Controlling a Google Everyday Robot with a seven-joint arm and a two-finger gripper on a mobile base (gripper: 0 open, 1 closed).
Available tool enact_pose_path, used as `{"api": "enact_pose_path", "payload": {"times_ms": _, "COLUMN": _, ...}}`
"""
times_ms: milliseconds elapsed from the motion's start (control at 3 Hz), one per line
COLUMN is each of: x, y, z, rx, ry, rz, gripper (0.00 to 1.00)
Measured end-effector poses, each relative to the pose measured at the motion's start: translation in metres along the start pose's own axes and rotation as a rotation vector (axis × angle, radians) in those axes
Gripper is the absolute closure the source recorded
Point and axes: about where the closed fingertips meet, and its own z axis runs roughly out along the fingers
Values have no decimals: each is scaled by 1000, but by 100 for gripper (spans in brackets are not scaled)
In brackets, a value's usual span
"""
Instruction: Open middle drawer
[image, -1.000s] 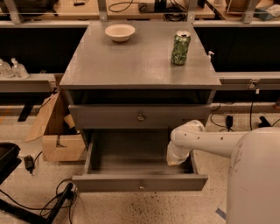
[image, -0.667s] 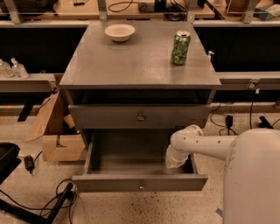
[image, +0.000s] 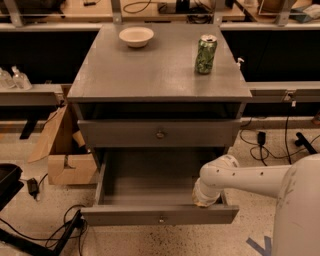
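Observation:
The middle drawer (image: 160, 216) is pulled far out at the bottom of the grey cabinet. Its flat front with a small round knob faces me, and its inside is bare. My gripper (image: 204, 199) is at the end of the white arm. It reaches down inside the drawer at its right side, just behind the front panel. The arm's wrist hides its tip. Above it, a taller grey drawer front (image: 160, 133) with a bigger knob sits nearly closed. The third drawer front is hidden.
On the cabinet top (image: 150, 75) stand a white bowl (image: 136, 36) at the back left and a green can (image: 206, 54) at the back right. A cardboard box (image: 65, 150) sits on the floor to the left. Cables lie on the floor at both sides.
The arm's end has moved toward the front of the cabinet, and the open drawer has slid a little further out with it.

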Motion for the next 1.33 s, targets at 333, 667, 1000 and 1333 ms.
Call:
{"api": "enact_pose_path", "payload": {"times_ms": 333, "x": 0, "y": -1, "z": 0, "rx": 0, "ry": 0, "rz": 0, "gripper": 100}}
{"api": "enact_pose_path", "payload": {"times_ms": 667, "x": 2, "y": 31, "z": -2, "rx": -50, "ry": 1, "rz": 50, "gripper": 100}}
{"api": "enact_pose_path", "payload": {"times_ms": 1000, "x": 2, "y": 27, "z": -2, "rx": -50, "ry": 1, "rz": 50, "gripper": 100}}
{"api": "enact_pose_path", "payload": {"times_ms": 1333, "x": 2, "y": 38, "z": -3, "rx": -70, "ry": 2, "rz": 65, "gripper": 100}}
